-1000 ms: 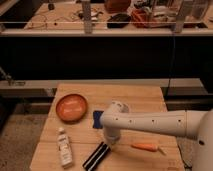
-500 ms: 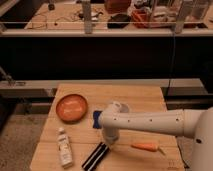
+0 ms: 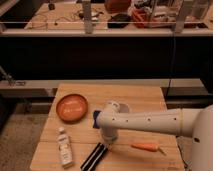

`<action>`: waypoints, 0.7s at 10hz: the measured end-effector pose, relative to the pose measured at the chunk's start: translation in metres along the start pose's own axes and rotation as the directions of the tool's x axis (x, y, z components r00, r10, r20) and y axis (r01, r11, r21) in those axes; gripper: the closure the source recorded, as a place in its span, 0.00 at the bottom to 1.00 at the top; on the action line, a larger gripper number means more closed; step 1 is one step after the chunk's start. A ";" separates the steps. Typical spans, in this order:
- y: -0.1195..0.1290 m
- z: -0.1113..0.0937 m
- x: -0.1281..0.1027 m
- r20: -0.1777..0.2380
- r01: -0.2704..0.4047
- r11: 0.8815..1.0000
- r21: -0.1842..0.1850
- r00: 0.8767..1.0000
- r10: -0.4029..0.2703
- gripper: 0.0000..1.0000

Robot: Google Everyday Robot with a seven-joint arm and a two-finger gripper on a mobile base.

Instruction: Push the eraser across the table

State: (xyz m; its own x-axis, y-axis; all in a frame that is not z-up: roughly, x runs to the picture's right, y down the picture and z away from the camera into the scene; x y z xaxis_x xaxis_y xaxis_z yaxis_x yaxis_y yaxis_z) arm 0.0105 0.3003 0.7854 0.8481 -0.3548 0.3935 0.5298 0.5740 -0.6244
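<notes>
The eraser [image 3: 95,156] is a long black block with a pale stripe. It lies slanted near the front edge of the wooden table [image 3: 145,97]. My white arm reaches in from the right and bends down over the table's middle. My gripper [image 3: 107,144] points down, just above and to the right of the eraser's far end, very close to it. I cannot tell whether it touches the eraser.
An orange plate [image 3: 71,107] sits at the left. A white bottle [image 3: 64,146] lies at the front left. A carrot [image 3: 146,147] lies at the front right. A blue object [image 3: 95,117] and a pale round object [image 3: 119,106] show beside the arm.
</notes>
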 end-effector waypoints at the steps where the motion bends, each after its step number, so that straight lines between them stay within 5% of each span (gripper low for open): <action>1: -0.001 -0.001 -0.002 0.003 0.001 1.000 0.003 1.000 -0.001 0.98; 7: -0.008 -0.001 -0.013 -0.003 0.035 0.999 0.006 0.999 -0.035 0.98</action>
State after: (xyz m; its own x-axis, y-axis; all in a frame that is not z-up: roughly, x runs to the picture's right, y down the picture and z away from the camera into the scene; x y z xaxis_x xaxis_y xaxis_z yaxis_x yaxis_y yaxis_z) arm -0.0045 0.2996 0.7845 0.8288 -0.3772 0.4132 0.5595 0.5653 -0.6061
